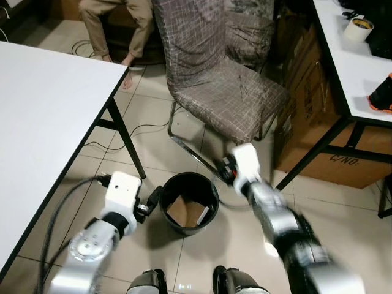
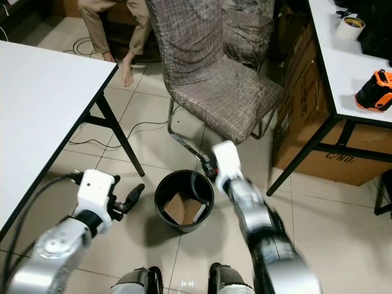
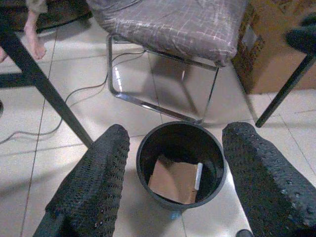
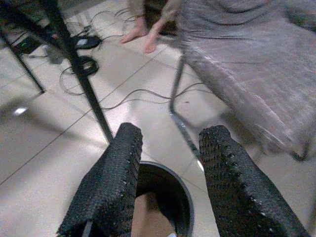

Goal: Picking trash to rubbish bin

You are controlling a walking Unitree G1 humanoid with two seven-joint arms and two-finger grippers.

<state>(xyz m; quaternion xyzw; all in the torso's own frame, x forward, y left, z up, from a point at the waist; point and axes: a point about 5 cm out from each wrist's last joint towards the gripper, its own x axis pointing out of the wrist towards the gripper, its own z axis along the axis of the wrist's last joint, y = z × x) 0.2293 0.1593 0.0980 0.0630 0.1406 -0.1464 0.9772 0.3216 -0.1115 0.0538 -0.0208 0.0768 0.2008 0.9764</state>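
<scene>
One black rubbish bin [image 1: 188, 203] stood on the tiled floor [image 1: 153, 116], and everything else is placed from it. To its left ran one white table [image 1: 43, 116], whose black leg [image 1: 127, 139] came down just beside the bin. The left gripper [image 3: 173, 173] hung close to the bin's left rim, its two black fingers [image 3: 94, 182] spread wide around nothing. Inside the bin lay one brown piece of cardboard [image 3: 173, 180] and, against it, one small white strip [image 3: 198, 176]; the trash was already in the bin.

Beyond the bin stood one chair [image 1: 214, 79] with a brown checked cover, a second covered seat [image 1: 248, 30] behind it, its chrome frame [image 3: 148, 101] reaching the floor just past the far rim. Further back were one person's two legs and two bare feet [image 1: 125, 76]. Several thin cables [image 4: 123, 96] trailed over the tiles.

At the bin's right rim hovered the right gripper [image 4: 168, 173], blurred in the head views, its fingers [image 4: 113, 182] apart and empty above the bin's edge.

Right of the bin sat one cardboard box [image 1: 318, 122] under a second white table [image 1: 361, 61]; its print read roughly "C/NO.". On that table lay one roll of tape [image 1: 358, 27] and one black-and-orange object [image 2: 375, 90].
</scene>
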